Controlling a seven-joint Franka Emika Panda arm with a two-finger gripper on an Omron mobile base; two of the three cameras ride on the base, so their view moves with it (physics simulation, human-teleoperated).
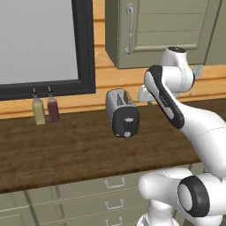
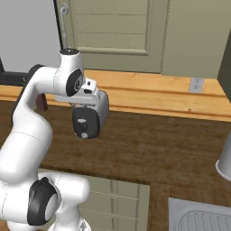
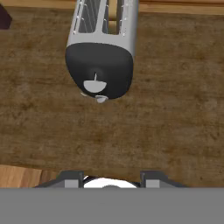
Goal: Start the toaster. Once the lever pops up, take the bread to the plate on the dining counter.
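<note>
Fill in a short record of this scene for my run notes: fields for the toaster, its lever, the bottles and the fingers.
toaster: chrome toaster upright on the dark wooden worktop, black end face toward the robot
lever: pale tab on the black end face, untouched
bottles: yellowish bottle and dark red bottle by the wall, left of the toaster
fingers: tips apart, holding nothing, short of the toaster

A dark wood bench (image 1: 66,154) runs under a black-framed window (image 1: 44,44) and grey-green cupboards (image 1: 163,31); drawers (image 1: 110,194) sit below.
</note>
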